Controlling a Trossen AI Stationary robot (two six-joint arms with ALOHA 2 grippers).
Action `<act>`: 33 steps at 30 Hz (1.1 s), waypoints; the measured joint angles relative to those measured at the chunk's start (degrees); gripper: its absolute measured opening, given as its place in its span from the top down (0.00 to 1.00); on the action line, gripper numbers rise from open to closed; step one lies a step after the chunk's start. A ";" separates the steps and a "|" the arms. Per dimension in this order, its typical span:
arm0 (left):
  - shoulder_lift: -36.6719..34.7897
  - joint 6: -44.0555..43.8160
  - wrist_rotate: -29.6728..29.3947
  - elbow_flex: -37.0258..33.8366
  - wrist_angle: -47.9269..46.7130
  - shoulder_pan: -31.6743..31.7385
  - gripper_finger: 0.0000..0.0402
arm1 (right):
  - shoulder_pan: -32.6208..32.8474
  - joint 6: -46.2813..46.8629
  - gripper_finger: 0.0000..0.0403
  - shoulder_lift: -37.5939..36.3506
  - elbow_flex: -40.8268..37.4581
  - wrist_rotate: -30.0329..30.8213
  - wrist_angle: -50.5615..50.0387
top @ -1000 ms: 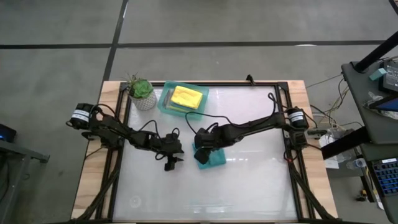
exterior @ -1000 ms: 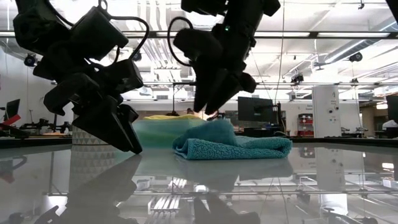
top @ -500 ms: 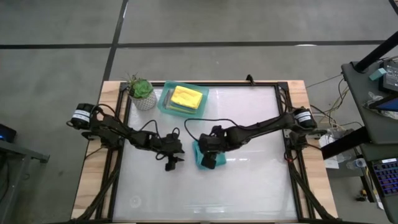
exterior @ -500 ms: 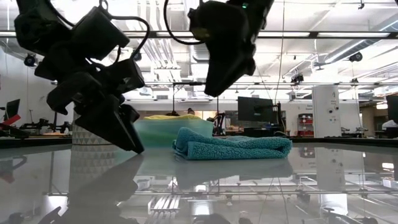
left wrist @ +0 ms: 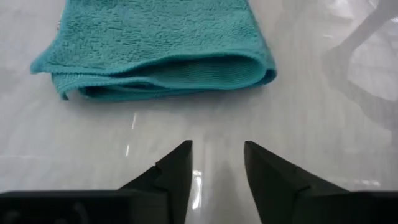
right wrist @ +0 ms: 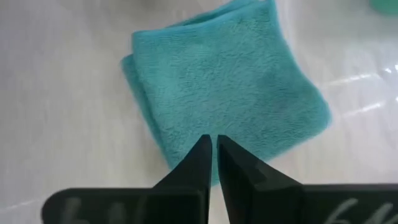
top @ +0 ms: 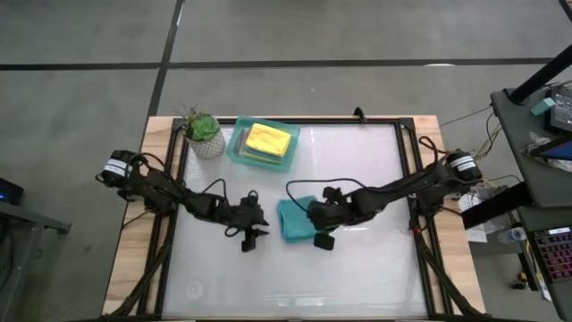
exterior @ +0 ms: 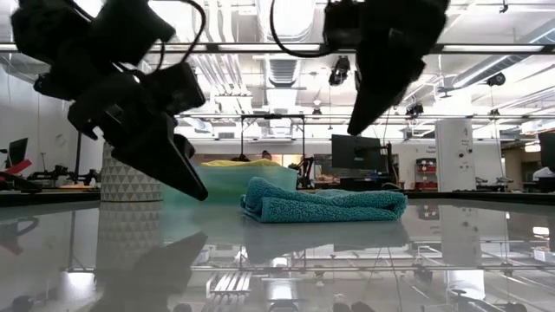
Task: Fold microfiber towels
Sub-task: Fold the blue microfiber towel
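Folding looks finished on the teal towel [top: 295, 219] mid-counter, so with our left gripper [left wrist: 216, 163] spread and right gripper [right wrist: 212, 155] pressed together empty, we judge stowing comes next.

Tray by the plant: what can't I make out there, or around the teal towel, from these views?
- Tray, high view: the yellow towel covers whatever lies under it; the count is unreadable.
- Tray, low view: the left arm and the teal towel hide parts of it.
- Teal towel, high view: its right edge sits under the right hand.
- Layer count: too fine, even in the left wrist view.
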 joint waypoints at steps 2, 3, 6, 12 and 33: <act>0.04 -1.91 -3.04 0.52 -0.15 -2.32 0.72 | 0.01 0.24 0.93 -1.09 -2.79 -0.04 3.43; 0.13 -2.57 -4.31 0.96 -0.07 -3.47 0.75 | -0.06 0.58 0.92 -1.57 -4.00 0.01 4.75; 0.17 -4.13 -6.49 2.28 -0.11 -6.36 0.82 | -0.20 0.18 0.85 -2.08 -7.22 0.20 8.30; 0.17 -5.88 -8.60 4.27 -0.11 -9.19 0.93 | 1.24 -8.05 0.71 -2.25 -13.17 0.14 19.66; 9.27 -11.49 -3.84 21.17 -16.72 -13.15 1.00 | 5.57 -16.05 0.70 -2.78 -19.73 -0.18 24.15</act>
